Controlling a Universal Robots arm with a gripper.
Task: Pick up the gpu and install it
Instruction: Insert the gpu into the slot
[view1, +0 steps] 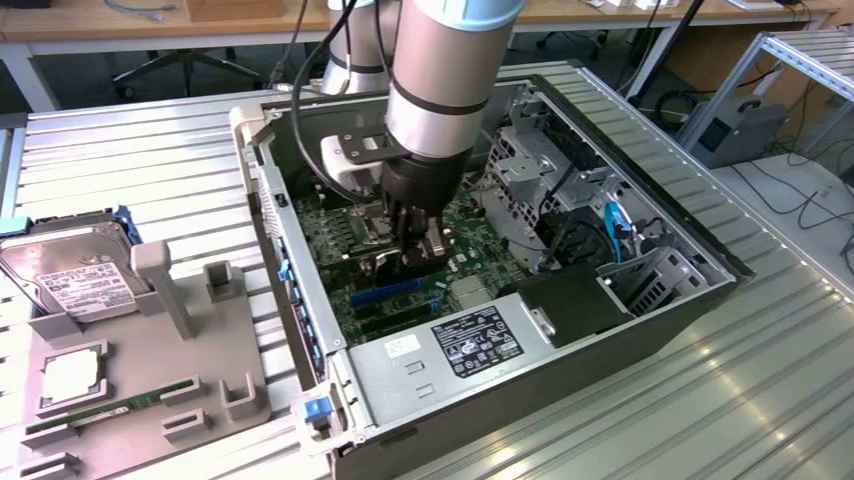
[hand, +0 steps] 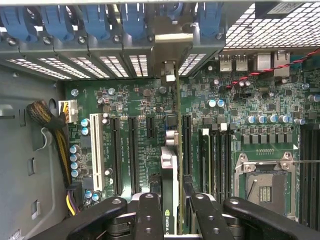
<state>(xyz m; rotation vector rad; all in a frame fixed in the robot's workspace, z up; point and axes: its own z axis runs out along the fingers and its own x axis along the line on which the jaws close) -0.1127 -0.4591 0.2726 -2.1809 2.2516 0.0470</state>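
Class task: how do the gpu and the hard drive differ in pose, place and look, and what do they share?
Pose: the gpu stands on edge; the hard drive stands on edge too. Place: the gpu is inside the computer case, gripped between the fingers; the hard drive rests on the grey fixture outside it. Look: the hard drive shows a silver top with a white label; the gpu shows a thin edge. Both are computer parts.
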